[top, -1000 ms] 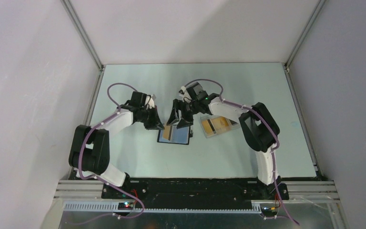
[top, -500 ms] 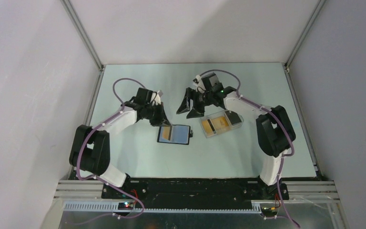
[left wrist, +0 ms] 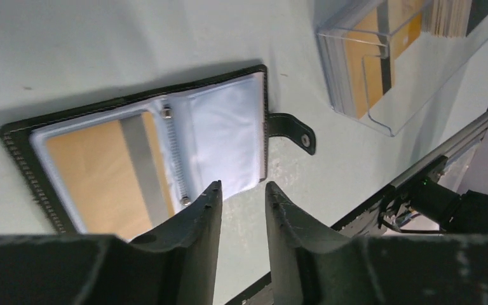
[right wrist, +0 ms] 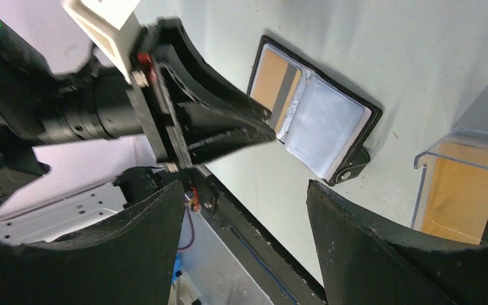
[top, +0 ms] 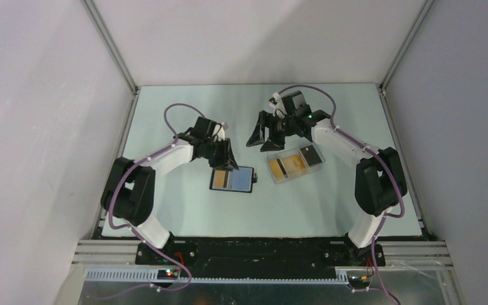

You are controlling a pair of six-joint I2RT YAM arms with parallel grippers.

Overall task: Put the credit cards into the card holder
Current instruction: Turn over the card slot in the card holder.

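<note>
The black card holder (top: 241,180) lies open on the table, with pale blue sleeves showing in the left wrist view (left wrist: 222,127) and the right wrist view (right wrist: 327,124). One orange credit card with a grey stripe (left wrist: 95,171) sits in its left sleeve. More credit cards (top: 289,166) lie in the clear tray (top: 276,178), orange ones and one dark one (top: 311,154). My left gripper (left wrist: 243,187) hovers at the holder's far edge, jaws a narrow gap apart and empty. My right gripper (right wrist: 246,185) is wide open and empty, raised behind the tray (top: 262,141).
The holder's strap with its stud (left wrist: 295,133) sticks out toward the tray (left wrist: 419,82). Grey walls and metal rails enclose the table on the left, back and right. The arm bases and a black rail run along the near edge.
My right gripper has drawn back and up from the card holder toward the far right, staying open. My left gripper has shifted a little to the right, still by the holder's far edge.
</note>
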